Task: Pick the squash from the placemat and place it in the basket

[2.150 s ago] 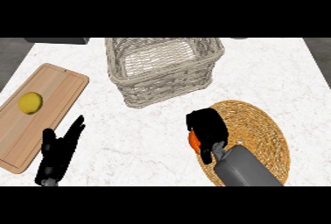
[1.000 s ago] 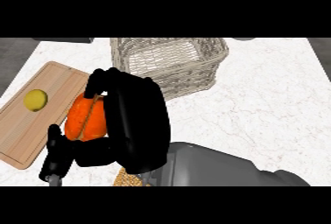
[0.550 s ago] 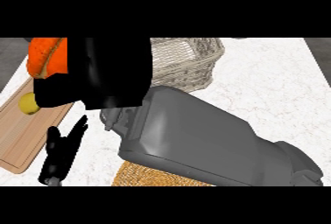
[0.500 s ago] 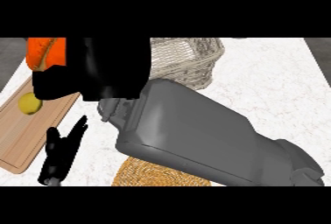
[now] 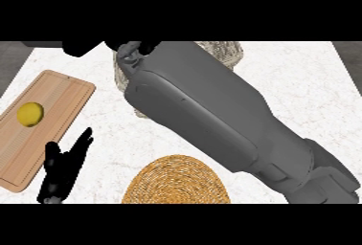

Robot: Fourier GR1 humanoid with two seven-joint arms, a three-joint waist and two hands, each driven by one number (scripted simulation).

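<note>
Over the basket: the right forearm runs diagonally from the lower right corner up across the basket, hiding most of it; only bits of woven rim show beside the arm.
Right hand: just black parts show at the upper edge, up and left of the basket; whether it is clenched, released or grasping anything cannot be told.
Squash: not visible anywhere; it may be in the right hand, out of sight, or hidden by the arm.
Placemat: the round woven placemat lies below the basket at the lower edge, with no squash on it.
Left hand: resting left of the placemat, fingers straight and released, holding nothing.
Cutting board: left of the basket, with a yellow lemon on it.
Progress: the pick looks done, since the mat is bare; lowering the squash into the basket and letting go appear left.
</note>
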